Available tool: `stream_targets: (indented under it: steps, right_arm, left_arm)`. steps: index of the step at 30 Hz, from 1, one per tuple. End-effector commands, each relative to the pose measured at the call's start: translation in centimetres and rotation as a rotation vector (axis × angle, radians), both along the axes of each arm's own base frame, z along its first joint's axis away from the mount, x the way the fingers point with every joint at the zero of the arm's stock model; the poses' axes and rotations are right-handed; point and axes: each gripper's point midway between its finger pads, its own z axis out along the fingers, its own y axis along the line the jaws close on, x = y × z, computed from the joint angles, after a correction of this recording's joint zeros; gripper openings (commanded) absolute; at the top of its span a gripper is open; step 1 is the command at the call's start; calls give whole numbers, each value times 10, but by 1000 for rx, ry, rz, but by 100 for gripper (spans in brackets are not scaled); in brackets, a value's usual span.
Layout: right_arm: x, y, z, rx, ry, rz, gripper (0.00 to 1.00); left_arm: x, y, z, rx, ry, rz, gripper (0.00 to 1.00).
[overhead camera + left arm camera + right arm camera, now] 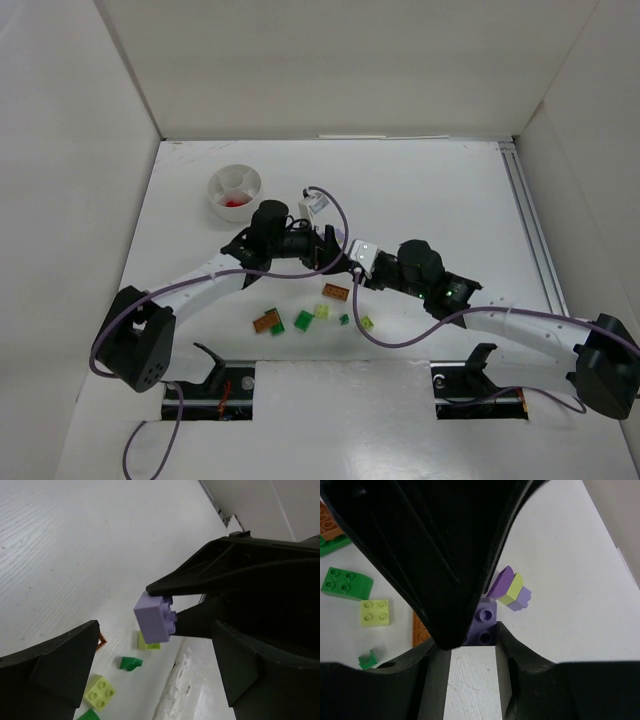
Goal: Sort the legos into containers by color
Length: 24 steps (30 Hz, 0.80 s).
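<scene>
Progress low: only red legos (pixel 236 202) in dish (pixel 214 186) at 11 o'clock; right pincer (pixel 472 642) grasping lilac lego (pixel 484 622), left pincer (pixel 155 675) released; orange/green legos (pixel 303 320) loose on surface (pixel 430 190).

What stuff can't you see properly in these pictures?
- Top view: the lilac brick is hidden under the arms where they meet.
- Top view: the white dish is too small to count its compartments; only red bits show.
- Right wrist view: a big black finger covers most of an orange brick.
- Left wrist view: the dish is out of frame.
</scene>
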Motion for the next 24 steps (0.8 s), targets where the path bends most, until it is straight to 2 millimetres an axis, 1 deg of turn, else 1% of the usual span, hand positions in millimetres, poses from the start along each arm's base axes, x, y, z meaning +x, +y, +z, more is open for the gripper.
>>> stream_targets:
  steps: [1, 2, 3, 4, 5, 6, 7, 8, 9, 10, 11, 12, 13, 14, 16, 17, 18, 19, 20, 21, 22, 23, 24]
  right_arm:
    - [7, 13, 43, 91, -107, 28, 26]
    - [7, 14, 45, 99, -114, 28, 26]
    - [7, 14, 45, 100, -114, 28, 26]
    - [7, 14, 52, 116, -127, 28, 26]
    - [7, 13, 47, 109, -122, 28, 26]
    - [6, 13, 54, 127, -137, 28, 26]
    - [6, 13, 55, 127, -138, 28, 26]
    - [5, 11, 55, 134, -144, 28, 26]
    - [4, 11, 58, 146, -142, 25, 26]
    - [5, 9, 54, 137, -138, 14, 26]
    - [7, 7, 54, 135, -140, 2, 26]
    - [8, 5, 58, 142, -149, -9, 26]
    - [9, 3, 53, 137, -138, -24, 26]
    - [12, 0, 53, 133, -142, -50, 26]
    - [13, -1, 53, 138, -134, -65, 30]
    - [14, -2, 53, 137, -136, -74, 33]
    - [16, -4, 53, 135, -138, -84, 38]
    - [15, -3, 53, 142, -128, -87, 47]
    - [18, -4, 49, 136, -117, -104, 69]
    - [21, -7, 49, 133, -122, -129, 79]
    - [24, -8, 50, 137, -115, -148, 88]
    - [26, -9, 50, 140, -111, -167, 100]
    - [29, -11, 47, 130, -109, -183, 100]
  left_arm:
    - [5, -19, 35, -81, -99, -60, 87]
    - [4, -23, 32, -76, -90, -71, 84]
    - [5, -24, 29, -71, -82, -71, 81]
    - [3, -27, 32, -76, -89, -81, 75]
    - [3, -28, 28, -71, -71, -79, 73]
    - [4, -28, 24, -65, -62, -79, 69]
    - [2, -29, 25, -68, -59, -88, 65]
    - [3, -30, 29, -74, -68, -89, 56]
    - [3, -30, 29, -74, -68, -89, 51]
    - [3, -30, 29, -76, -60, -86, 45]
    - [2, -30, 30, -79, -57, -95, 39]
    - [2, -30, 35, -89, -73, -95, 33]
    - [2, -30, 35, -89, -73, -95, 22]
    - [2, -30, 35, -89, -73, -95, 15]
    - [1, -30, 38, -94, -80, -95, 5]
    - [1, -30, 38, -94, -80, -95, 0]
    - [6, -29, 40, -81, -80, -68, 0]
    - [10, -29, 40, -68, -87, -54, 0]
    - [14, -28, 40, -52, -95, -35, 0]
    - [25, -26, 40, -26, -101, 26, 0]
    - [34, -21, 47, -13, -118, 62, 0]
    - [43, -16, 48, -5, -123, 97, 0]
    - [60, -3, 50, 5, -128, 159, 0]
